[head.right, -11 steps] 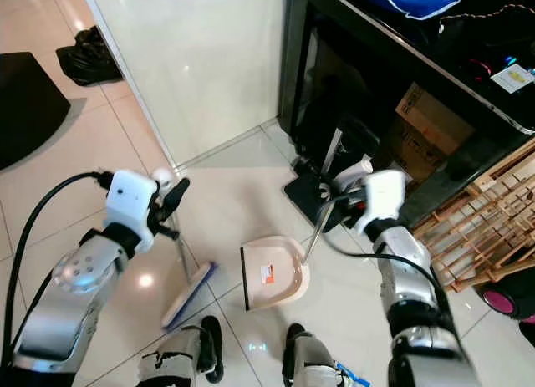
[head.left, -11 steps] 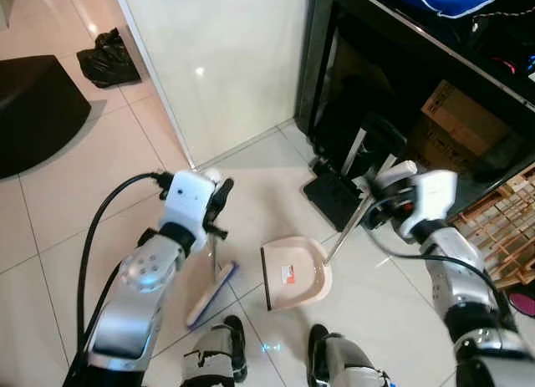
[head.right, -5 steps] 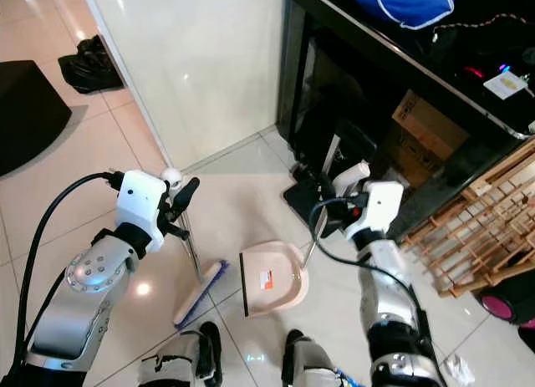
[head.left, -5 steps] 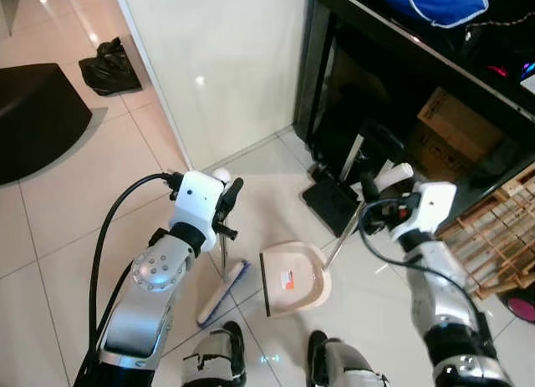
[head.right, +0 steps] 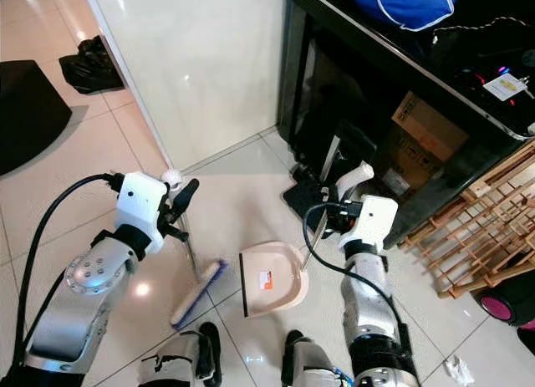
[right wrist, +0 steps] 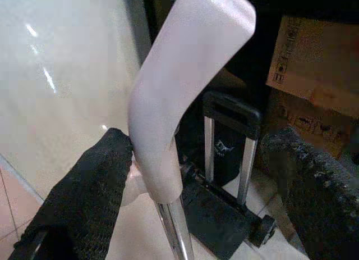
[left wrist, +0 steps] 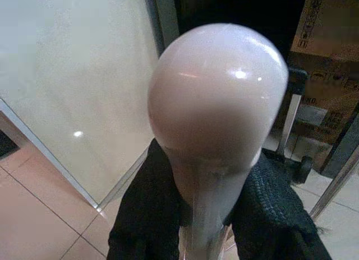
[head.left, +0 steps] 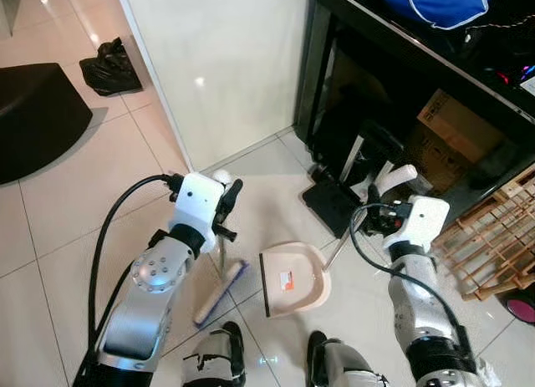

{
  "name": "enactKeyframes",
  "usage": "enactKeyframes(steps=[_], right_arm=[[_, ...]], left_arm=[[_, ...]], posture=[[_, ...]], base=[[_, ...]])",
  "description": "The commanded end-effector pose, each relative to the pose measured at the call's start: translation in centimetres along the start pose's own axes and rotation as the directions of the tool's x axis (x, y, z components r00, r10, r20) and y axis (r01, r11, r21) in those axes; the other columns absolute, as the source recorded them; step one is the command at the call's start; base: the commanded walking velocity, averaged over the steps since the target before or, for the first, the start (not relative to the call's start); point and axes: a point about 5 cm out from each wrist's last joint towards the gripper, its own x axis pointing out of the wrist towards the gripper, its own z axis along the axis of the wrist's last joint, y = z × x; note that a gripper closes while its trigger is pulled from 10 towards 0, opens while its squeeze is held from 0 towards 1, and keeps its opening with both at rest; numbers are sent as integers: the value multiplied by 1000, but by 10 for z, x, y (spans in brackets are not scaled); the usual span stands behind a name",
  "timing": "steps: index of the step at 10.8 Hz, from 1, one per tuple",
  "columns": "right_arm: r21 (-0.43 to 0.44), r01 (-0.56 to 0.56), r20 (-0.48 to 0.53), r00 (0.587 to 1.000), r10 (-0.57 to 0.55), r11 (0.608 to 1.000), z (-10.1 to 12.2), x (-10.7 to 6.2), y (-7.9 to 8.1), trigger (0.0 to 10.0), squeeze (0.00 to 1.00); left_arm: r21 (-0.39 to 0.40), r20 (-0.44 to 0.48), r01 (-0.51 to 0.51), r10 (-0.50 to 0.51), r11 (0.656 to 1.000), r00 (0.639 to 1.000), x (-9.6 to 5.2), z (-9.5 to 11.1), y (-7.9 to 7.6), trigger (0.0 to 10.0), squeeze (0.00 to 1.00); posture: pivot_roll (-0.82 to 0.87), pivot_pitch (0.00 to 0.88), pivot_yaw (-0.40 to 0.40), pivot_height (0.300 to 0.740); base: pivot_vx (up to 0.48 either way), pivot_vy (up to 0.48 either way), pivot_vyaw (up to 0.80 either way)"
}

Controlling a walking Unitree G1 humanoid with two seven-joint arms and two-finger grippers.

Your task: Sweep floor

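Left end effector [head.left: 224,205], at centre-left of the left eye view, has its black fingers [left wrist: 147,215] pressed against both sides of the broom handle's [left wrist: 216,125] pale rounded top, gripping it just under the knob. From there the thin shaft runs down and slightly right to the broom head [head.left: 221,292], whose blue bristles rest on the pale tiled floor [head.left: 75,211] in the lower middle of the frame, just left of the dustpan.

Right end effector [head.left: 386,213], at centre-right, is around the dustpan's white grip [right wrist: 179,97]; in the right wrist view one finger touches the grip while the other stands apart from it, so the jaws look partly open rather than clamped. The metal rod [head.left: 341,241] slants down and left from that grip to the pink dustpan [head.left: 294,277], which lies flat on the floor in the lower centre, its open edge facing the broom head and nearly touching it.

Behind the dustpan, a small black trolley [head.left: 334,196] stands by a dark shelf unit [head.left: 401,78] at the upper right. A black bag [head.left: 109,61] sits at the upper left.
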Motion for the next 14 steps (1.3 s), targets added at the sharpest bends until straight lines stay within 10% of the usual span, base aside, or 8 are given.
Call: enactKeyframes(steps=[1,8,9,11,13,14], right_arm=[[-8,-10,-9,1000,10,1000,-3,-1,5,10000,0],[7,-68,-56,996,69,998,-6,12,26,10000,0],[36,-64,-58,996,66,997,-7,12,26,4745,0],[51,-57,-53,997,60,997,-7,13,27,0,0],[62,-47,-41,998,50,997,-5,16,28,1922,0],[72,-40,-34,999,43,997,-3,19,28,10000,0]], left_arm=[[15,16,-7,7,1000,1000,-4,3,3,10000,0],[19,10,-10,10,1000,1000,-7,3,3,10000,0],[22,11,-11,10,1000,1000,-7,4,4,10000,0],[26,10,-13,13,1000,1000,-8,4,5,10000,0],[29,8,-12,12,999,1000,-10,5,6,10000,0],[32,8,-11,11,999,1000,-10,5,6,10000,0]], posture=[[45,210,18,740],[59,220,13,740],[73,225,11,740],[77,227,13,740],[84,230,14,740],[89,232,15,740]], base=[[0,0,0],[0,0,0],[0,0,0],[0,0,0],[0,0,0],[0,0,0]])
